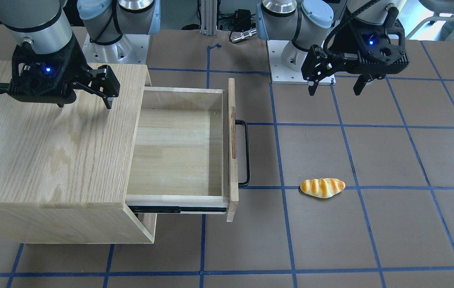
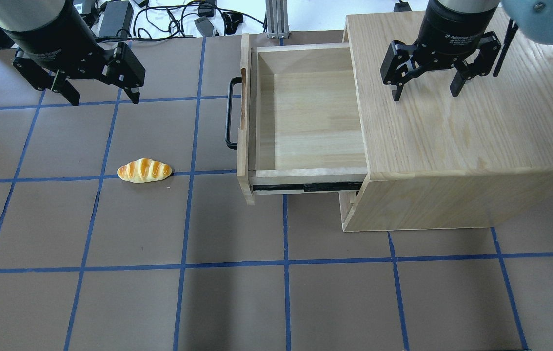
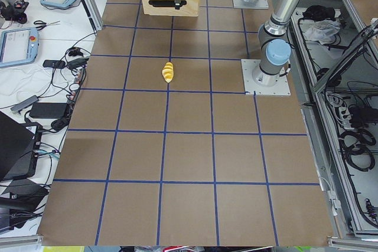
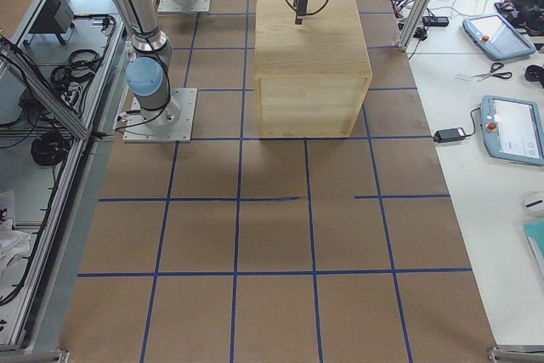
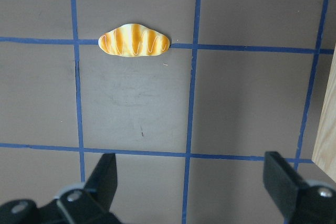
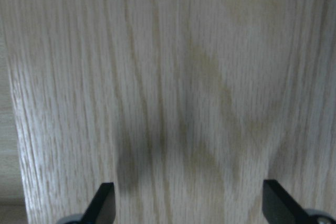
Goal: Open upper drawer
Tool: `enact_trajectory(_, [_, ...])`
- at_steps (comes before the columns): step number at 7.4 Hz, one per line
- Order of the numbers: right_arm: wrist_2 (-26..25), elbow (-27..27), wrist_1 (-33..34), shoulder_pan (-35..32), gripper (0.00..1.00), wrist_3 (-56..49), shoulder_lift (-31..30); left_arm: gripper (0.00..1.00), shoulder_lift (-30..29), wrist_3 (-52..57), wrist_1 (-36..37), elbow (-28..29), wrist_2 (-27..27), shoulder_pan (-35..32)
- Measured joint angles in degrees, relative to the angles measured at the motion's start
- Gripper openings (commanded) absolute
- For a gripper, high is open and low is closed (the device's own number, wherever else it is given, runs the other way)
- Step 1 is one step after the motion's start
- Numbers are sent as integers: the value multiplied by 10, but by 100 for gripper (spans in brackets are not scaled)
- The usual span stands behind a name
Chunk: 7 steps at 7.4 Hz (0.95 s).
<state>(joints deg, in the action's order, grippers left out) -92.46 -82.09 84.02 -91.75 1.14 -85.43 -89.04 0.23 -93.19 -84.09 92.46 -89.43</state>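
Note:
The upper drawer [image 1: 175,152] stands pulled far out of the light-wood cabinet [image 1: 43,152], and its pale plank interior is empty. Its black bar handle [image 1: 245,154] faces the middle of the table. In the overhead view the drawer [image 2: 306,112] and handle [image 2: 230,114] show the same. My right gripper [image 1: 85,105] is open and empty, hovering above the cabinet top [image 2: 462,136], as the overhead view [image 2: 425,93] also shows. My left gripper [image 1: 335,90] is open and empty above the mat, well away from the handle, and shows in the overhead view [image 2: 104,97] too.
A toy bread roll [image 1: 322,187] lies on the brown mat out beyond the drawer front; it also shows in the left wrist view [image 5: 134,40]. The drawer's black slide rail [image 2: 306,186] is exposed. Blue tape lines grid the mat.

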Motion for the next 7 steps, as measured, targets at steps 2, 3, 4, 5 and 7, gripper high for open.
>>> enact_trajectory(2, [0, 0, 0, 0, 100, 0, 0, 100, -5, 7, 13, 1, -2, 5])
enact_trajectory(3, [0, 0, 0, 0, 100, -1, 0, 100, -5, 8, 17, 1, -3, 6])
enact_trajectory(4, [0, 0, 0, 0, 100, 0, 0, 100, -5, 12, 19, 0, -6, 7])
enact_trajectory(5, [0, 0, 0, 0, 100, 0, 0, 100, -4, 23, 19, -3, -7, 8])
enact_trajectory(7, [0, 0, 0, 0, 100, 0, 0, 100, -4, 35, 23, -8, -9, 8])
